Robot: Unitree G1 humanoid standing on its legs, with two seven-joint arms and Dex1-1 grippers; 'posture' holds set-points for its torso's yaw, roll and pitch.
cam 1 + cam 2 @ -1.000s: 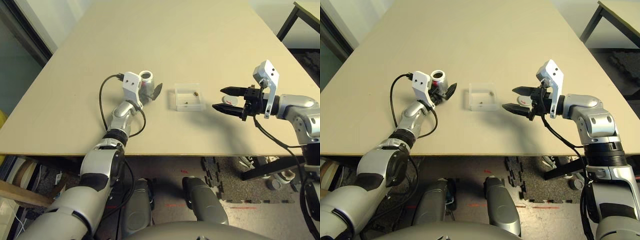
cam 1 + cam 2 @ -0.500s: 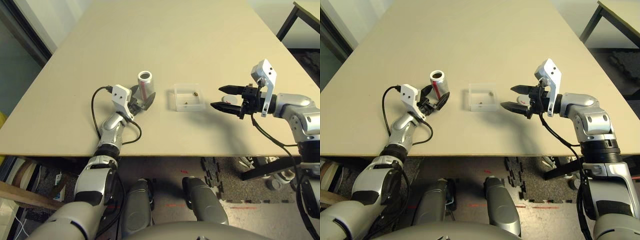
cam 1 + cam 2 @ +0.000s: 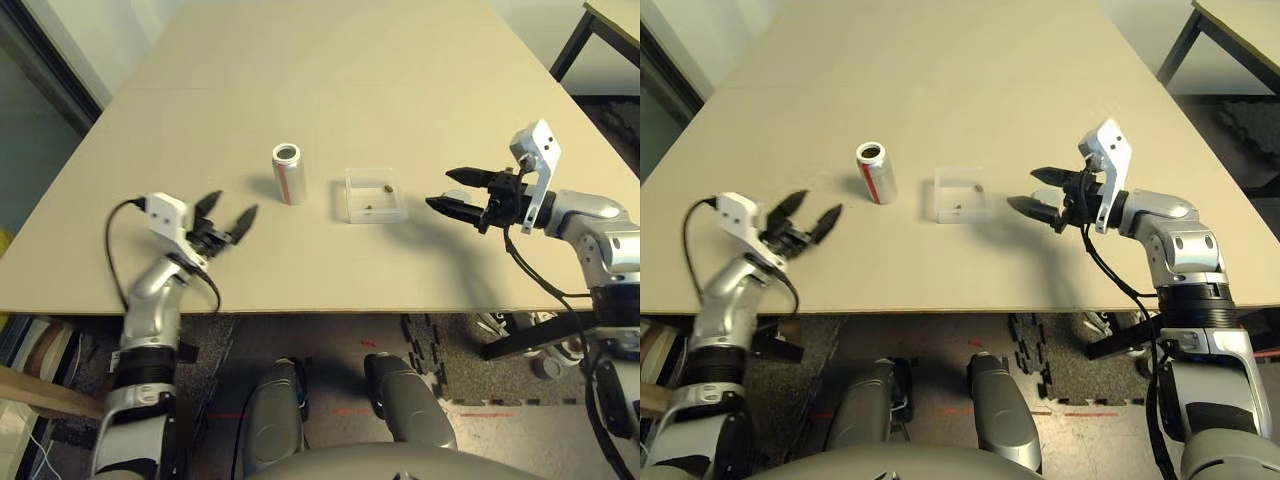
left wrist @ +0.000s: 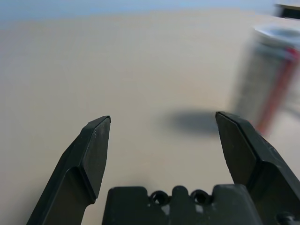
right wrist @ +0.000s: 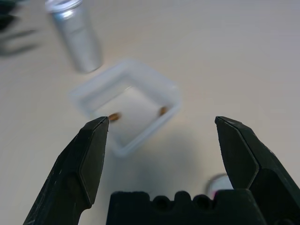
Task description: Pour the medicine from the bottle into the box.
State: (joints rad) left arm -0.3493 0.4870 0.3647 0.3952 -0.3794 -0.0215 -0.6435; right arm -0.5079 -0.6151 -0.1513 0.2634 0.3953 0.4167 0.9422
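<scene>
The silver bottle (image 3: pixel 287 173) with its red and white label stands upright and uncapped on the table, left of the clear box (image 3: pixel 376 218). Two dark pellets of medicine (image 5: pixel 114 116) lie inside the box. My left gripper (image 3: pixel 232 205) is open and empty near the table's front left, well clear of the bottle (image 4: pixel 267 79). My right gripper (image 3: pixel 440 188) hovers open just right of the box (image 5: pixel 93 89), holding nothing.
A small round cap (image 5: pixel 218 185) with a pink spot lies on the table under the right gripper. The table's front edge (image 3: pixel 300 311) runs close below both grippers. Another table's dark leg (image 3: pixel 572 45) stands at the far right.
My left gripper has let go of the bottle and drawn back toward the front left edge. The bottle now stands alone and upright. The right gripper has barely moved.
</scene>
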